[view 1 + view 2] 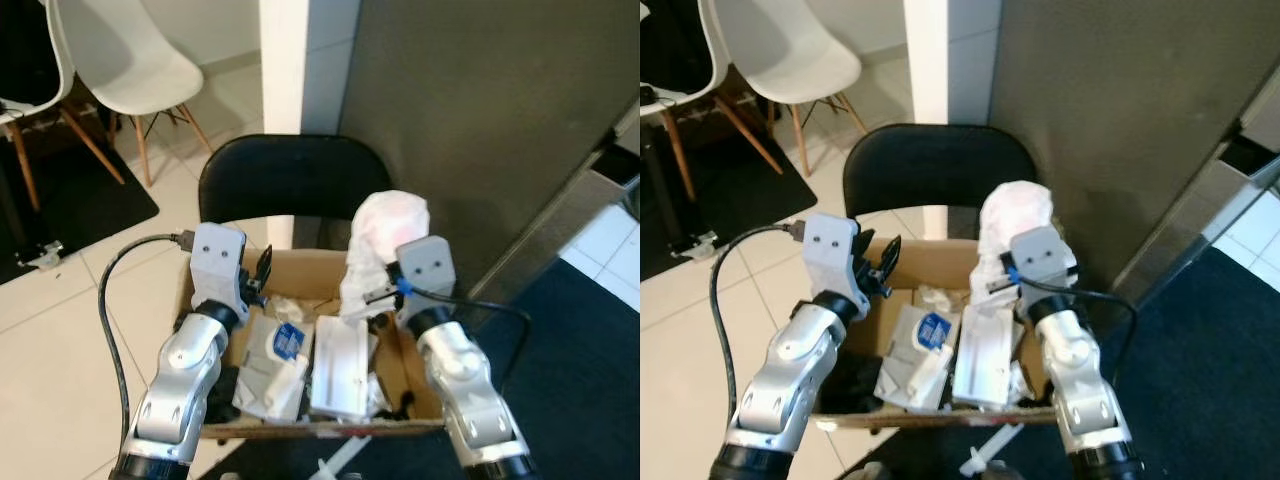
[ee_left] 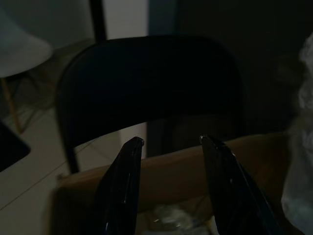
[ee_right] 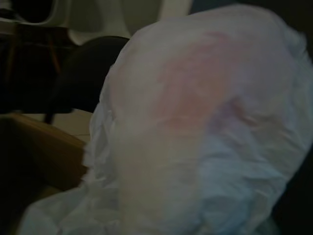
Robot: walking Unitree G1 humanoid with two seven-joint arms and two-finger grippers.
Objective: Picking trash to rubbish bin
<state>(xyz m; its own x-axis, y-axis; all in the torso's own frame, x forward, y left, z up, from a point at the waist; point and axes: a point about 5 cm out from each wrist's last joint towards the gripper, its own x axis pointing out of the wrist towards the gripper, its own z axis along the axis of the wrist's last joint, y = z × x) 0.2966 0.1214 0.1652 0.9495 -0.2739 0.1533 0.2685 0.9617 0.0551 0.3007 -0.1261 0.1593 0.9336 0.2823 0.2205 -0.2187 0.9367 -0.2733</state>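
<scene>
Both arms reach forward over a cardboard box (image 1: 300, 265) holding white packaging and crumpled paper. The right gripper (image 1: 990, 285) seems clamped on a white plastic bag (image 1: 388, 235), though its fingers are hidden; the bag stands upright above the box's far right corner. The left gripper (image 2: 171, 147) hovers at the far left rim, its 2 fingers (image 2: 124, 181) apart. A black chair (image 1: 290, 175) stands behind.

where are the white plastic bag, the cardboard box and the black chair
white plastic bag (image 1: 392, 222), left eye view, its bulging top
cardboard box (image 1: 310, 265), left eye view, bare far wall
black chair (image 1: 940, 165), right eye view, middle of its backrest
</scene>
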